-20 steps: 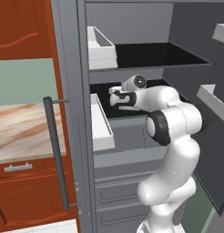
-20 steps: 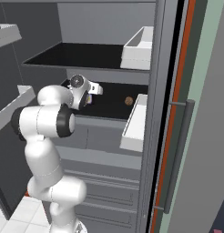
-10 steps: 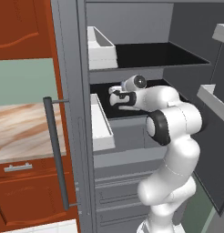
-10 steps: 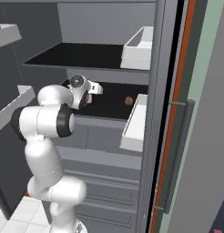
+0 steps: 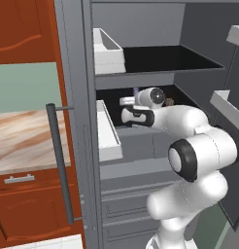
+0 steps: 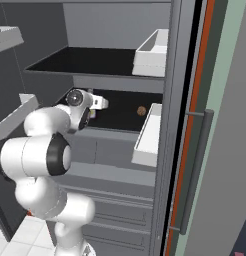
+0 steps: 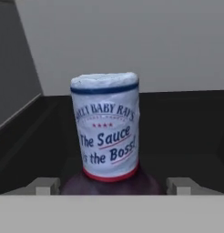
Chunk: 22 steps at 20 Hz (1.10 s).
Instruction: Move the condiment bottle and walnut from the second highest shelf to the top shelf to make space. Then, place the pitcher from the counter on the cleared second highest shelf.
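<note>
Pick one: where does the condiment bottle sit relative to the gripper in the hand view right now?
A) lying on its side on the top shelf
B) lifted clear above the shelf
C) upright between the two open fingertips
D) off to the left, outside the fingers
C: in the hand view the condiment bottle stands upright on the second highest shelf, centred in the gripper, with one fingertip each side.
</note>
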Tool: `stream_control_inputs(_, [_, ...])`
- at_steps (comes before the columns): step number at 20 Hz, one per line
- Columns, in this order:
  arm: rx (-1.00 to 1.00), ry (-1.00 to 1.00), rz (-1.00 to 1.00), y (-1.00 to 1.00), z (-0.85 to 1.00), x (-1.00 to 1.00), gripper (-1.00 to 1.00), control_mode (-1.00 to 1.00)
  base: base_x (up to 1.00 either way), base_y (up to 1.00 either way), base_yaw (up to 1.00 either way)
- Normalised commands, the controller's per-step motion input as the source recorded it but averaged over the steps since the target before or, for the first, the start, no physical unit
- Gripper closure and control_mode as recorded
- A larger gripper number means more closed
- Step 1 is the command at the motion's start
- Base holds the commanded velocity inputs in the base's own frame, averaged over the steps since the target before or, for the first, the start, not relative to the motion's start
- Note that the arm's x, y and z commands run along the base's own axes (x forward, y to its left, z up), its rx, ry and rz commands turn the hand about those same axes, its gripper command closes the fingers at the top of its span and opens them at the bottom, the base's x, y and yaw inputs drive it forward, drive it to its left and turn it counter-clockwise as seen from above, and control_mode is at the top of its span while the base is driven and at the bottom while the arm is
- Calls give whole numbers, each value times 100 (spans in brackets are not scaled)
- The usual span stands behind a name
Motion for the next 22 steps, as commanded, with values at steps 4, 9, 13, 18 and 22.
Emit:
stream_control_inputs(4, [-2, 0, 0, 0, 88, -94, 100, -100, 0, 0, 0])
stream_control_inputs(9, [-1, 0, 0, -5, 100, -87, 100, -100, 0, 0, 0])
stream_control_inputs(13, [0, -7, 0, -2, 100, -93, 100, -100, 0, 0, 0])
stream_control_inputs(18, [0, -24, 0, 0, 88, -96, 100, -100, 0, 0, 0])
stream_control_inputs(22, [0, -25, 0, 0, 93, -60, 100, -100, 0, 0, 0])
